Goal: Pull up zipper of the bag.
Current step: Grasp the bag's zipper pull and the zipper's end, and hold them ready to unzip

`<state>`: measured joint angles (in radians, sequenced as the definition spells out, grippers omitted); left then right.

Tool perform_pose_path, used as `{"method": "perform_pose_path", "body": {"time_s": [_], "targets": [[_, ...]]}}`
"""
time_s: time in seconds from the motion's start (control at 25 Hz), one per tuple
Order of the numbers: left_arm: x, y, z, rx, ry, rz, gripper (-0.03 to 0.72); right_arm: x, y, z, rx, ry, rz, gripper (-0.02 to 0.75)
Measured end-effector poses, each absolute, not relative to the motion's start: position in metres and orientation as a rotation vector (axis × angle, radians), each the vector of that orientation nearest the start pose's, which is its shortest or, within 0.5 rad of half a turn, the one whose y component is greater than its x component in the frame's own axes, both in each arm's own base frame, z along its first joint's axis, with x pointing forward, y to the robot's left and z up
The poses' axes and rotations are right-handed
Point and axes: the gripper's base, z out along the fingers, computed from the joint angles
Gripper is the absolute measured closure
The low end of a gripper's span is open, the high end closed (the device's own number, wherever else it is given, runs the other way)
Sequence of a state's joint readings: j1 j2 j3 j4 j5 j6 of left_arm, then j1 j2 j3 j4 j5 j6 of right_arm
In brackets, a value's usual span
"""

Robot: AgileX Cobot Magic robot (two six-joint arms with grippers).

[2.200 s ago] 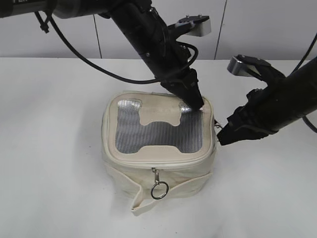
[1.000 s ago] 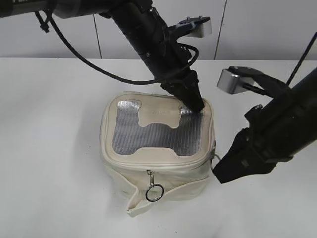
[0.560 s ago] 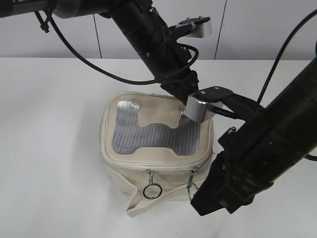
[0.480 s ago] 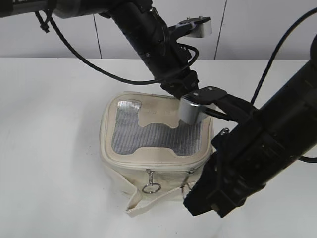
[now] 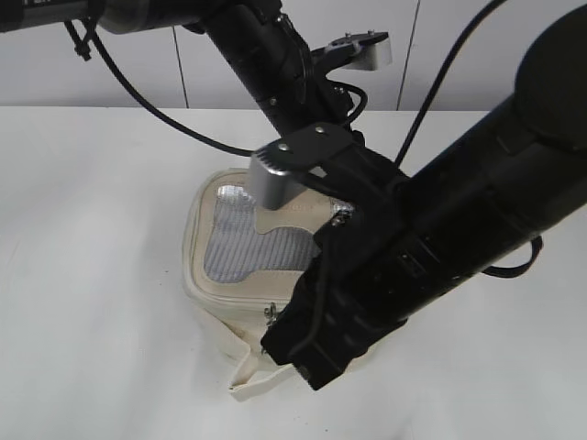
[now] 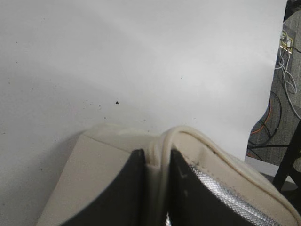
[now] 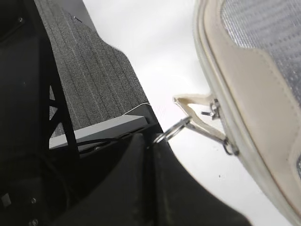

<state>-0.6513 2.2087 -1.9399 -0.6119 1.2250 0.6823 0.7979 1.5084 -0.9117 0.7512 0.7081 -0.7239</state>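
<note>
The cream bag (image 5: 209, 286) sits on the white table, its grey mesh lid (image 5: 229, 240) up. In the exterior view my right arm covers its right half and front. My left gripper (image 6: 157, 162) is shut on the bag's raised lid edge (image 6: 162, 141) at the back; in the exterior view its tips are hidden. My right gripper (image 7: 153, 142) is shut on the silver ring (image 7: 171, 130) of a zipper pull, stretched out from the zipper track (image 7: 203, 70) at the bag's front (image 7: 244, 94). A second pull (image 7: 212, 111) hangs beside it. My right gripper's tips sit at the bag's front middle (image 5: 280, 346).
The flat cream strap (image 5: 252, 378) trails off the bag's front onto the white table (image 5: 92, 275). The table's edge and a dark stand (image 7: 56, 113) over grey floor lie behind my right gripper. Cables hang past the table's far edge (image 6: 287, 80).
My right arm has swept from the bag's right side round the front corner to its front middle, shut on the pull ring. The pull travelled along the front edge. The left arm stayed.
</note>
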Motion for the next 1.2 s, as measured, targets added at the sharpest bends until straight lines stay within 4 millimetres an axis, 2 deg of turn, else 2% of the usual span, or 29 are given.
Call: {"method": "perform_pose_path", "body": {"time_s": [0.36,0.56,0.68,0.8,1.0,1.12,1.2], "targets": [[0.341,-0.322,0.228,1.585,2.383,-0.868,0.585,0.184,0.267,0.227,-1.417,2.316,0.851,0.733],[0.34,-0.321,0.228,1.593,2.386,-0.862,0.586,0.185,0.269,0.23,-1.436,2.308,0.861,0.733],[0.341,-0.321,0.228,1.592,2.386,-0.86,0.586,0.184,0.268,0.229,-1.397,2.379,0.844,0.722],[0.341,-0.321,0.228,1.584,2.383,-0.854,0.587,0.184,0.264,0.231,-1.324,2.463,0.789,0.64],[0.342,-0.321,0.228,1.581,2.382,-0.849,0.58,0.183,0.256,0.243,-1.222,2.513,0.721,0.369],[0.341,-0.32,0.235,1.581,2.367,-0.832,0.514,0.181,0.252,0.253,-1.188,2.502,0.727,0.234],[0.34,-0.318,0.243,1.575,2.346,-0.817,0.453,0.179,0.249,0.26,-1.164,2.492,0.73,0.183]]}}
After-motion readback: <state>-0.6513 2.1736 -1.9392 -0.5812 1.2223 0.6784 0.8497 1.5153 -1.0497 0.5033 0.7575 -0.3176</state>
